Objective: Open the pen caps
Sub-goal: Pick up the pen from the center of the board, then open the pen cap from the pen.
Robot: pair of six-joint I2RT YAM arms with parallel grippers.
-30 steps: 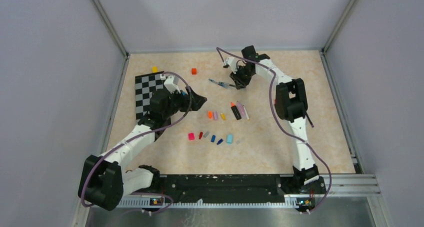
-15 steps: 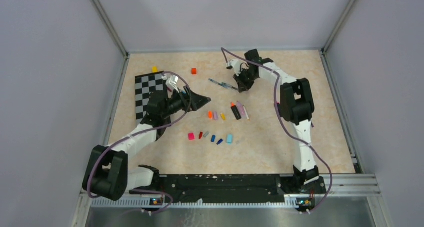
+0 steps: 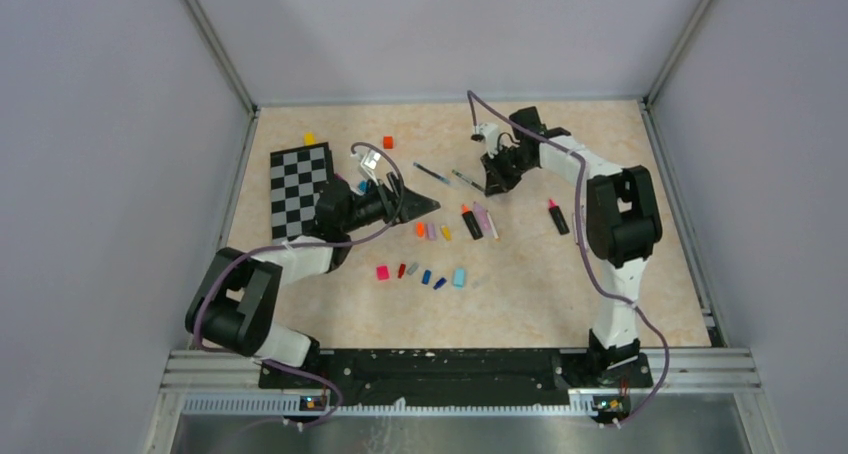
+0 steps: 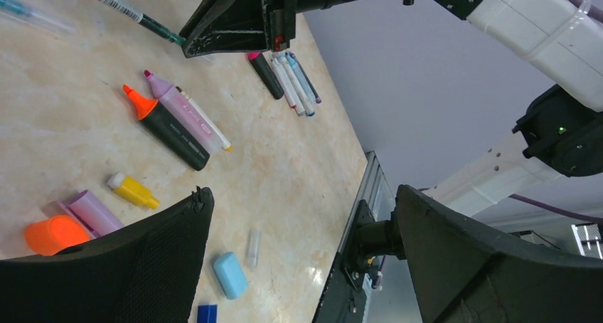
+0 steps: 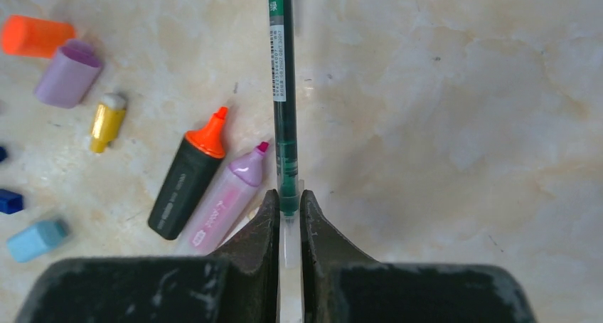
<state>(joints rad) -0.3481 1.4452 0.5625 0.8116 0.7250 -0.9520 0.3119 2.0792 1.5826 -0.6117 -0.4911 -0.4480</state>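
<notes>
Right end effector (image 5: 288,203) pinched the clear end of a thin dark-green plastic pen (image 5: 282,88), far-centre on the surface (image 5: 462,124); left end effector (image 4: 302,195) gaped wide. So slight a grip could slip when pulled.

On my desk (image 3: 560,284), the checkerboard (image 3: 300,189) lies far left, with two cubes (image 3: 388,142) behind it along the far edge. Pen caps (image 3: 425,276) line the middle. Highlighters (image 3: 472,221) lie just behind them to the right, a thin pen (image 3: 466,179) farther back.
</notes>
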